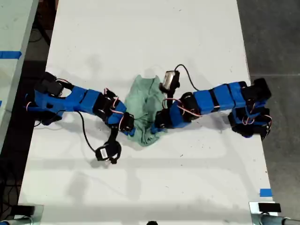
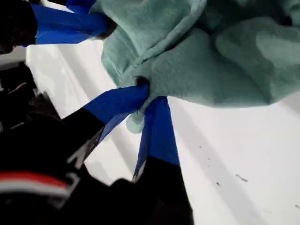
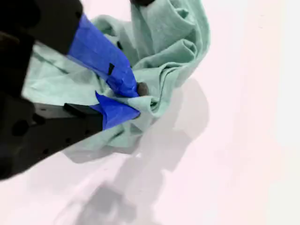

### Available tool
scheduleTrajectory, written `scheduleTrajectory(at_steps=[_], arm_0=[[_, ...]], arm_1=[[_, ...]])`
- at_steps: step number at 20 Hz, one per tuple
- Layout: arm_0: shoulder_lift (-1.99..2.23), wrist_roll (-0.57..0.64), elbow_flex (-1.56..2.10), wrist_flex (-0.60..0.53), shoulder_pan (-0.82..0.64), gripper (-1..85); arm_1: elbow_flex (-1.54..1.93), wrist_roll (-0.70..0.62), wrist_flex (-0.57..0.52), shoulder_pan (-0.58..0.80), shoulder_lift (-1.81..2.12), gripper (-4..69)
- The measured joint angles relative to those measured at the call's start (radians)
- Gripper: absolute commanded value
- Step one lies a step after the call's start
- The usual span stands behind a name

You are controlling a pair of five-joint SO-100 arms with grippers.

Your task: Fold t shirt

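The t shirt (image 1: 146,108) is a pale mint-green bunched heap in the middle of the white table (image 1: 150,37), between the two blue arms. My first gripper (image 2: 145,93) is shut on a fold of its edge; in the exterior view it comes in from the left (image 1: 130,127). My second gripper (image 3: 138,101) is shut on another fold, and in the exterior view it reaches in from the right (image 1: 158,124). The t shirt (image 2: 211,61) hangs crumpled over both fingertips. In the second wrist view, the t shirt (image 3: 173,42) has layered creases.
A black wrist camera (image 1: 108,153) with a loose cable lies near the first arm, and another camera (image 1: 169,79) stands on the second arm. Blue tape (image 1: 265,192) marks the table at the exterior view's lower right. A second table (image 1: 11,56) is at that view's left.
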Motion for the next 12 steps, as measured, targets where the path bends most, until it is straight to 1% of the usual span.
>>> scheduleTrajectory(at_steps=[3, 6, 7, 8, 9, 10, 11, 12], arm_0=[[0.094, 0.084, 0.052, 0.067, -0.198, -0.3], [0.156, 0.144, 0.103, 0.08, -0.391, -0.3], [0.161, 0.16, 0.106, 0.08, -0.443, -0.1], [0.161, 0.173, 0.106, 0.08, -0.488, 7.5], [0.161, 0.181, 0.11, 0.08, -0.529, 12.7], [0.161, 0.179, 0.118, 0.08, -0.566, 16.8], [0.156, 0.172, 0.135, 0.08, -0.603, 22.6], [0.141, 0.158, 0.144, 0.087, -0.632, 26.0]], arm_1=[[0.094, -0.055, -0.044, 0.158, 0.078, 1.0], [0.262, -0.097, -0.167, 0.31, 0.186, 1.0], [0.328, -0.106, -0.219, 0.356, 0.222, 2.2], [0.391, -0.117, -0.267, 0.397, 0.262, 10.6], [0.445, -0.129, -0.31, 0.436, 0.29, 34.6], [0.485, -0.137, -0.331, 0.469, 0.299, 46.2], [0.505, -0.144, -0.336, 0.499, 0.301, 48.6], [0.512, -0.152, -0.336, 0.523, 0.302, 48.9]])
